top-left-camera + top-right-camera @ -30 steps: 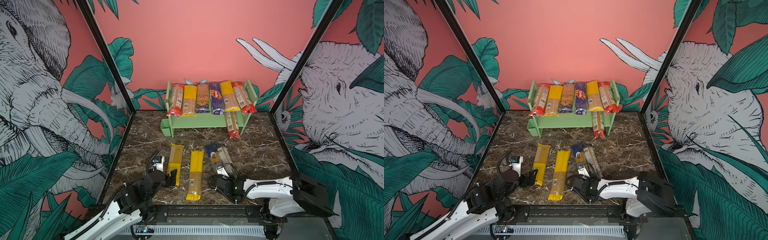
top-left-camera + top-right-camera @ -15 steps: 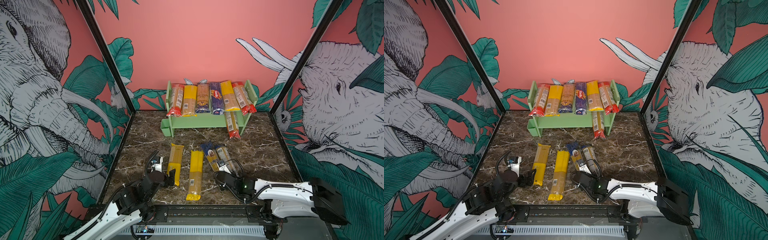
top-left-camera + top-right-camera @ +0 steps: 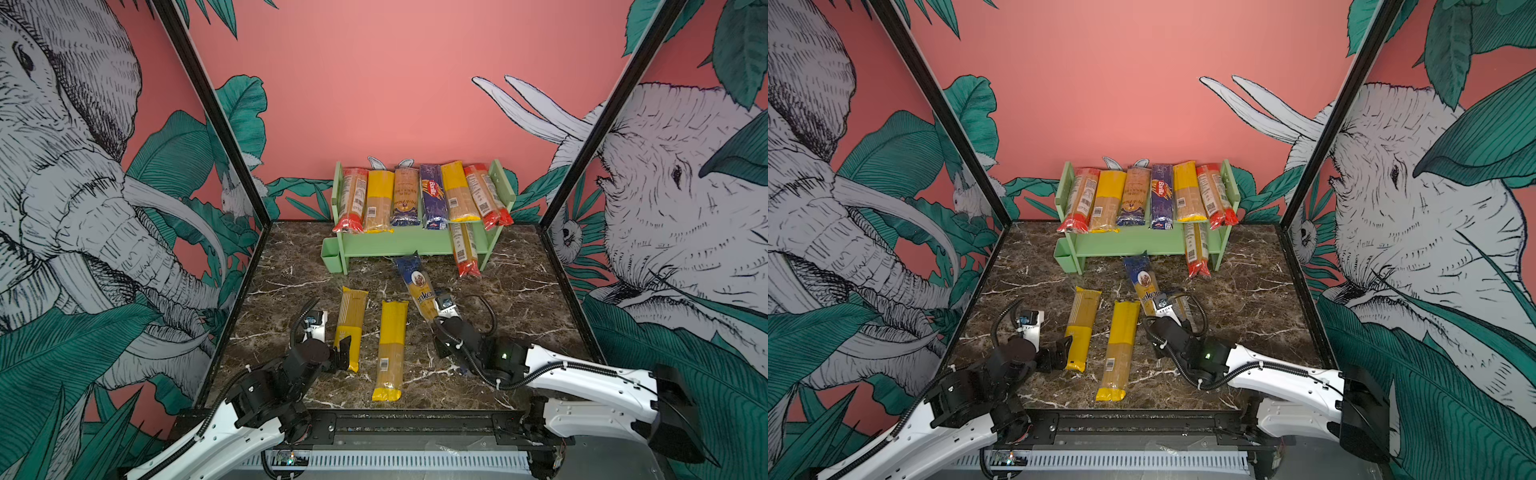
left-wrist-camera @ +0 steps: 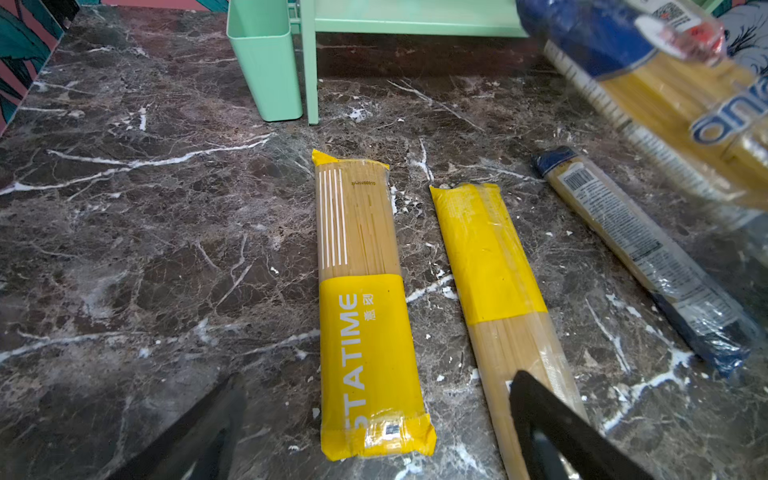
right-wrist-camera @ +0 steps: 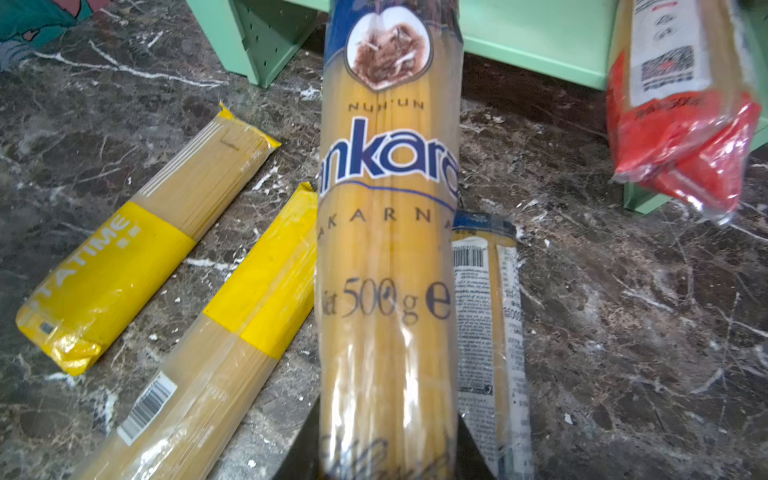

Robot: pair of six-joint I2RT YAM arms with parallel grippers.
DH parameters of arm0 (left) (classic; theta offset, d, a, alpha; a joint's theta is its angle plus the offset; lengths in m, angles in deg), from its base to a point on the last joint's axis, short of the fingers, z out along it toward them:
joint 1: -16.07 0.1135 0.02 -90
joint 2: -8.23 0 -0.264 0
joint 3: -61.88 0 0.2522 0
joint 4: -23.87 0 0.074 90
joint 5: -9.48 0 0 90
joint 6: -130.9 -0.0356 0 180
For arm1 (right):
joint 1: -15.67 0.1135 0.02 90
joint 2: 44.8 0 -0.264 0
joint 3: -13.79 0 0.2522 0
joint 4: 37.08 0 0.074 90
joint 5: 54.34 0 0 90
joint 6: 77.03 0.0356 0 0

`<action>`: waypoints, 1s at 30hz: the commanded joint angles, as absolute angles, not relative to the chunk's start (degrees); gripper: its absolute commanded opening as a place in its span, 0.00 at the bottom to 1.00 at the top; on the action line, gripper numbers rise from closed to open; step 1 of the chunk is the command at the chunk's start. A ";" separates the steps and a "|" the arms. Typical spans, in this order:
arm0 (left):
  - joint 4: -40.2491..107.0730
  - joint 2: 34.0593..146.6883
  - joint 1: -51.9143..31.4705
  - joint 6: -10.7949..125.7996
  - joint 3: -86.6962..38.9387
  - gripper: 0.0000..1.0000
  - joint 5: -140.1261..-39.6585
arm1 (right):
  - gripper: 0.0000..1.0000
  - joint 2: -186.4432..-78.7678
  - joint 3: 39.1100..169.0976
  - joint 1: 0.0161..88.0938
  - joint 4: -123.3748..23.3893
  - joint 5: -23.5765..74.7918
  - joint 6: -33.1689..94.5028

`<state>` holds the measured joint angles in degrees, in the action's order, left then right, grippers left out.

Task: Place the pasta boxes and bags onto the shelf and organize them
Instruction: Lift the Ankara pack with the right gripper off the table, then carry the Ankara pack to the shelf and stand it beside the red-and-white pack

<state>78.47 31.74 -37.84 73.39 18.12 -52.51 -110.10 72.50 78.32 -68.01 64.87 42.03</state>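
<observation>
Right claw (image 5: 386, 453) clamped on your Ankara packet (image 5: 386, 249), held above the counter (image 3: 519, 299), far end toward the shelf (image 3: 415, 245) | left claw (image 4: 378, 380) spread wide about the STATIME packet (image 4: 361, 311) near end | you see a row of six packets (image 3: 419, 195) on the top board

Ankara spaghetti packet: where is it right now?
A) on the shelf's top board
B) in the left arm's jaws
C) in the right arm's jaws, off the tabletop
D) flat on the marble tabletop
C: the right gripper has its jaws shut on the Ankara spaghetti packet, which hangs above the marble tabletop and over a blue-ended packet lying there; the left gripper is open and empty.
</observation>
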 commanded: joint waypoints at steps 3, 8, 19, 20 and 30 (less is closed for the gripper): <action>72.08 39.00 -37.99 70.05 14.19 0.99 -53.95 | 0.06 -114.14 80.62 72.64 -60.70 66.57 38.59; 67.54 44.00 -37.99 68.44 12.53 0.99 -55.12 | 0.06 -120.46 87.22 68.13 -59.09 65.89 35.94; 64.00 49.07 -37.99 66.04 11.28 0.99 -55.04 | 0.06 -133.32 96.04 60.39 -50.01 65.77 34.57; 64.00 49.24 -37.99 65.89 11.21 0.99 -54.96 | 0.06 -134.28 96.52 59.75 -49.44 65.43 34.65; 64.44 49.29 -37.99 65.83 11.34 0.99 -54.32 | 0.06 -142.09 101.97 54.89 -45.88 63.60 33.39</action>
<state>65.07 49.57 -37.84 66.13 12.57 -55.02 -143.19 98.09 55.83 -57.13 61.40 34.07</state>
